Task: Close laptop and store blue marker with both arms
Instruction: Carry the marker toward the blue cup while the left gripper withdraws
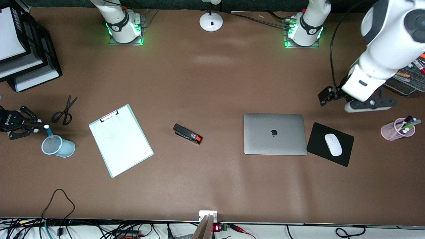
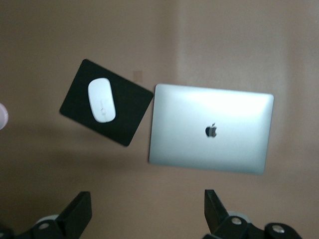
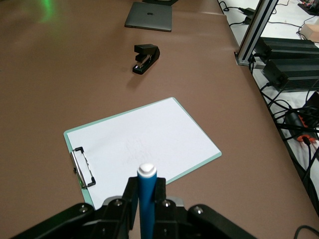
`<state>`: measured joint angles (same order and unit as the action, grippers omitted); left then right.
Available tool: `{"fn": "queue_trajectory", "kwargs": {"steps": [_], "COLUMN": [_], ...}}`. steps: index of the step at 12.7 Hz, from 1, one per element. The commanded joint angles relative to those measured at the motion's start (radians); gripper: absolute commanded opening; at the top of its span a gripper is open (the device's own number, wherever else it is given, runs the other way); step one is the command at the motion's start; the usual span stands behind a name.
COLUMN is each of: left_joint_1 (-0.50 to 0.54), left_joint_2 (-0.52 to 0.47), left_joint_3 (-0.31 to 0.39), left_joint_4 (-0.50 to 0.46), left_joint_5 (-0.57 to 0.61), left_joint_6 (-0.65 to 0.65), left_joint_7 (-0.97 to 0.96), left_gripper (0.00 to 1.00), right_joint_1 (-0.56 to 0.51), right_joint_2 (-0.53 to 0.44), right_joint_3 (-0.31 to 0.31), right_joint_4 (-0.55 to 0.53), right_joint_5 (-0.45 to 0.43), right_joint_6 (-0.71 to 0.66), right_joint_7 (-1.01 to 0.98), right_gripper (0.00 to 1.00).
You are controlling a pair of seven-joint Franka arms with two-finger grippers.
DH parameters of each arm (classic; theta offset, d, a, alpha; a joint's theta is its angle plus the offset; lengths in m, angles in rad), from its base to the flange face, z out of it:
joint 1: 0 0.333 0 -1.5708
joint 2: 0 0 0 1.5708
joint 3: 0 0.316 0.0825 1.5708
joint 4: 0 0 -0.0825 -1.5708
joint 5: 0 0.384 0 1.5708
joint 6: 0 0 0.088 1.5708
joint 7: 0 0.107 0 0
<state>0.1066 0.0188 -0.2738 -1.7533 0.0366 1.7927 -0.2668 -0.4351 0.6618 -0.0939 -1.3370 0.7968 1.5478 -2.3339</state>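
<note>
Over the pale-blue mesh cup (image 1: 58, 146) at the right arm's end of the brown desk (image 1: 212, 186), the right end effector (image 1: 31, 126) pinches the bright-blue marker (image 1: 48, 130) upright. Left end effector (image 2: 147, 211) hangs spread high behind the shut silver-grey laptop (image 1: 275, 134).

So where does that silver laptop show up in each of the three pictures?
Front view: the laptop lies shut, toward the left arm's end, beside the mouse pad.
Left wrist view: it fills the middle, next to the same mouse pad.
Right wrist view: a small slab at the upper edge; only an edge of the mouse pad, and the stapler.
</note>
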Motion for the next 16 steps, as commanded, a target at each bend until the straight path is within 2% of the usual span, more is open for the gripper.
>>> {"fn": "queue_trajectory", "kwargs": {"steps": [1, 3, 5, 13, 16], "left_joint_1": [0.019, 0.028, 0.05, 0.051, -0.08], "left_joint_2": [0.004, 0.004, 0.004, -0.034, -0.066], "left_joint_3": [0.002, 0.002, 0.001, 0.007, 0.155], "left_joint_4": [0.127, 0.198, 0.227, 0.242, 0.239], "left_joint_5": [0.011, 0.011, 0.011, 0.013, 0.011], "left_joint_6": [-0.113, -0.189, -0.229, -0.288, -0.32], "left_joint_7": [0.076, 0.144, 0.173, 0.238, 0.256], "left_gripper": [1.0, 1.0, 1.0, 1.0, 1.0], "right_joint_1": [-0.014, -0.013, -0.014, -0.016, -0.017], "right_joint_2": [0.035, 0.051, 0.059, 0.108, 0.134], "right_joint_3": [0.016, 0.019, 0.019, 0.022, 0.023], "right_joint_4": [0.044, 0.058, 0.059, 0.059, 0.064], "right_joint_5": [0.004, 0.007, 0.007, 0.015, 0.033], "right_joint_6": [0.042, 0.074, 0.078, 0.103, 0.116], "right_joint_7": [-0.005, -0.004, -0.008, -0.018, -0.021], "right_gripper": [0.03, 0.03, 0.03, 0.03, 0.03]}}
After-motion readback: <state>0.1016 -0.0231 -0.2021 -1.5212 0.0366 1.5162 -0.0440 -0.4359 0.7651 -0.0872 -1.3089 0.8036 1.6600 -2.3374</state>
